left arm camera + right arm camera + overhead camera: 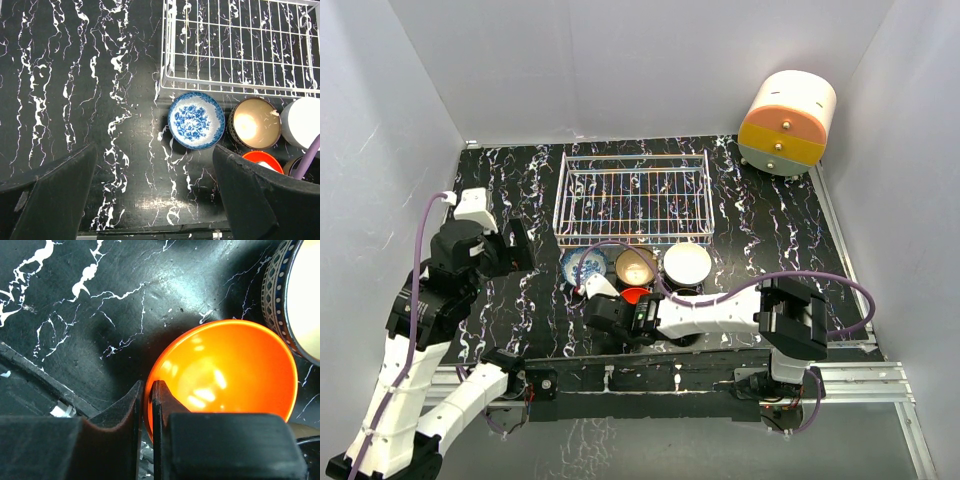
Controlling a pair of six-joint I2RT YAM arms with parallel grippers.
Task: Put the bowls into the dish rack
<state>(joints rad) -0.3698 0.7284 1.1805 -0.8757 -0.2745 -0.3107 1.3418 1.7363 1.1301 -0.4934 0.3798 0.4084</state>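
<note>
**Top external view.** We see the dish rack (633, 156) on the black marbled table (520, 190), toward 12 o'clock. Three bowls stand in a row just beside its 6 o'clock side: the blue-and-white bowl (582, 266), the tan bowl (635, 265) and the white bowl (687, 263). The red bowl (636, 296) is at 6 o'clock of the tan bowl, at the tip of the right gripper (622, 301). The left gripper (508, 250) is at 9 o'clock of the row, apart from it. A cream-and-orange drawer unit (787, 122) stands at 2 o'clock of the rack.

**Left wrist view.** The left gripper (150, 200) has its fingers (55, 195) spread wide, with only the table (75, 75) between them. The blue-and-white bowl (196, 120) is just right of centre, with the tan bowl (254, 129), white bowl (302, 122) and red bowl (262, 160) toward 3 o'clock. The rack (235, 86) is at 12 to 2 o'clock.

**Right wrist view.** The right gripper (147, 390) is closed on the near rim of the red bowl (225, 375), one finger outside the wall and one inside. The tan bowl (300, 305) is at 2 o'clock. We cannot tell whether the red bowl touches the table (75, 315).
</note>
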